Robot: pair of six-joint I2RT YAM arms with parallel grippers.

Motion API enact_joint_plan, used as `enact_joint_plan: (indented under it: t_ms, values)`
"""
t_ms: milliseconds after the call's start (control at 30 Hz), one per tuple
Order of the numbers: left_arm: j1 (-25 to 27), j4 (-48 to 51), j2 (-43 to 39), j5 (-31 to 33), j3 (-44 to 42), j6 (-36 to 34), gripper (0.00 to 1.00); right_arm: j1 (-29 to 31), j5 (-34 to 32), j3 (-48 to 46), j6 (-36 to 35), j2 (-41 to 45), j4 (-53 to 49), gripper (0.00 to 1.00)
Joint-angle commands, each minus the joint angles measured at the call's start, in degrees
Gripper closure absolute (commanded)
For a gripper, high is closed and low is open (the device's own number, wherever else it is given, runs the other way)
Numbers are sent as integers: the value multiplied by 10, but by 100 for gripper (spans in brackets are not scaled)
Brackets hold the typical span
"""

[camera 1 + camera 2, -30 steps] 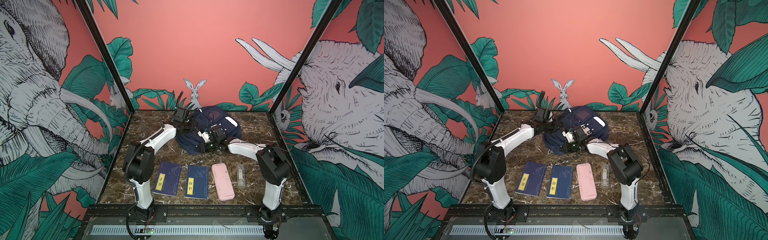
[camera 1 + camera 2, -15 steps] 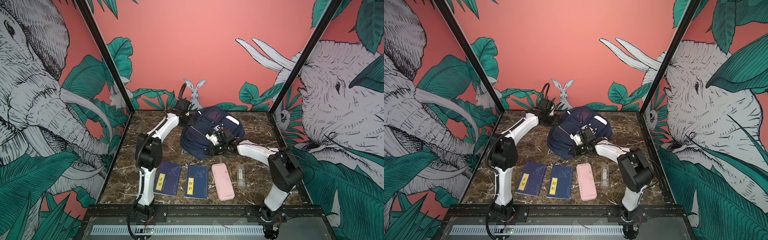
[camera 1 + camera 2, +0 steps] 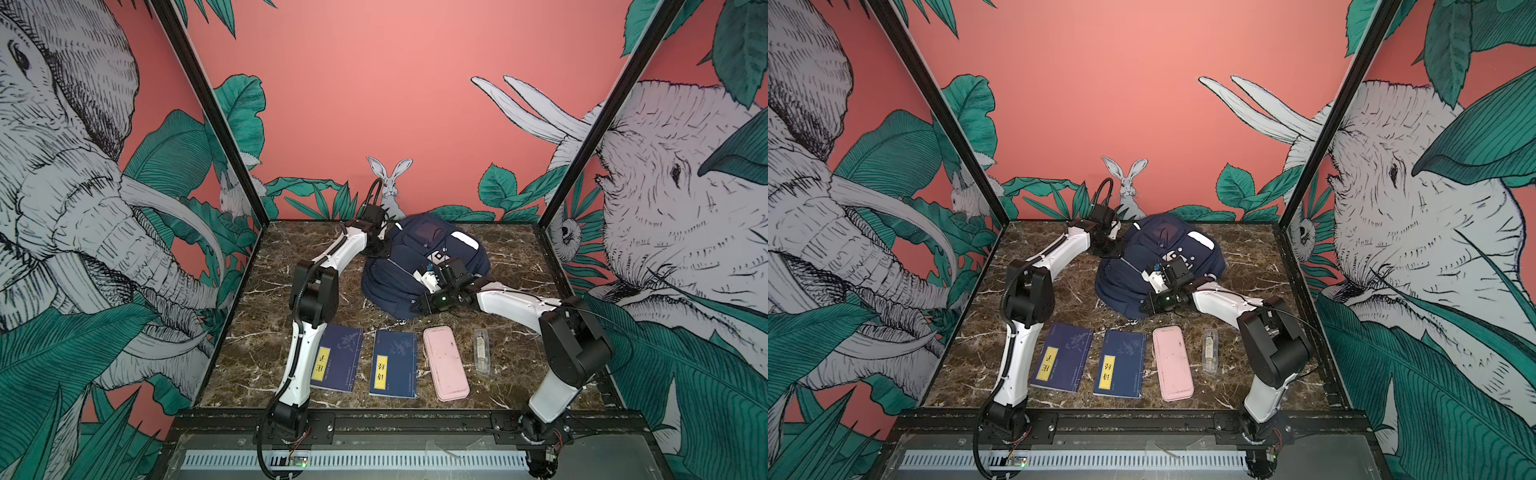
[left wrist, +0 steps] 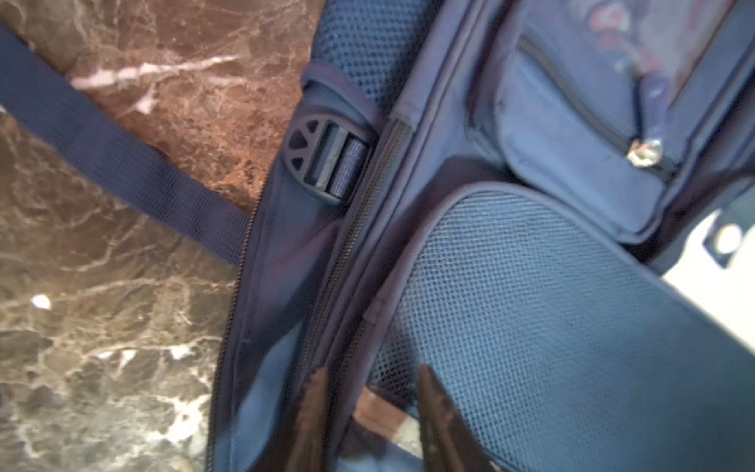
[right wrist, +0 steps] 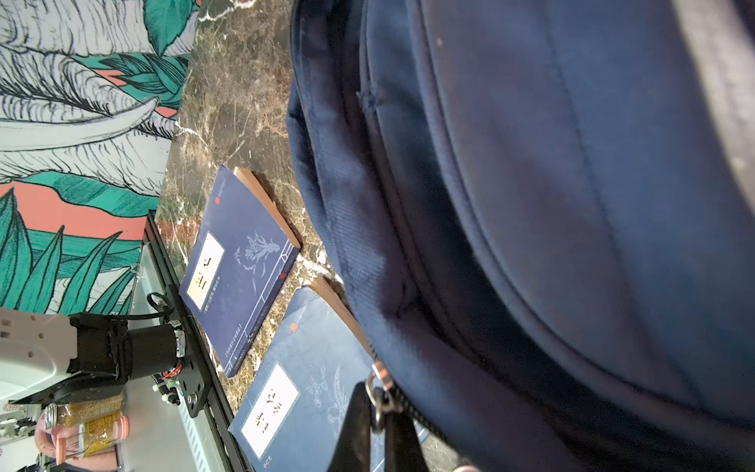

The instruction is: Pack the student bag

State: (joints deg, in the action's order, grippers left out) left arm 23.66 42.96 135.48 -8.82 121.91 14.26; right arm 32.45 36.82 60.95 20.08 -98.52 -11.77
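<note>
1. The marble table fills the floor of both top views. The student bag lies on it at the back middle, front side up, close to the rear wall.
2. Both top views show the left gripper at the bag's rear left edge. The right gripper is at the bag's near edge, reaching in from the right. From up there the set of either claw is too small to read.
3. The left wrist view fills that in. The left gripper has its two fingers a narrow gap apart, astride a fold of the bag between a zip line and a mesh pocket. I cannot tell whether they pinch the fold.
4. The right wrist view shows the right gripper clamped tight on the metal zipper pull of the bag's long zip.
5. The bag's inside is hidden in every view.
6. On the table in front of the bag, outside it, a row runs left to right:
   - a navy book
   - a second navy book
   - a pink pencil case
   - a small clear case, whose contents are too small to make out
7. Only the left wrist view shows the webbing strap lying across the marble and the black strap buckle.
8. The same view alone shows a small pocket's zip slider.
</note>
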Motion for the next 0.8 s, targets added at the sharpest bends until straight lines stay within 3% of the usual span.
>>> enact_joint_plan:
  t_ms: [0,167,433,633,767]
  values:
    - [-4,1,-11,-38,14,0,76,-1,7,-2,-13,19,6,100]
    - [-33,-36,-29,-58,-24,44,100,-2,9,5,-13,11,6,100]
    - [-75,-174,-123,-67,-175,142,100,-1,9,13,-20,7,-7,100]
    - [-94,-298,-221,-16,-329,239,100,7,13,27,-18,-7,-11,100]
    - [-94,-363,-251,-14,-392,301,100,23,17,42,-19,-21,-16,100]
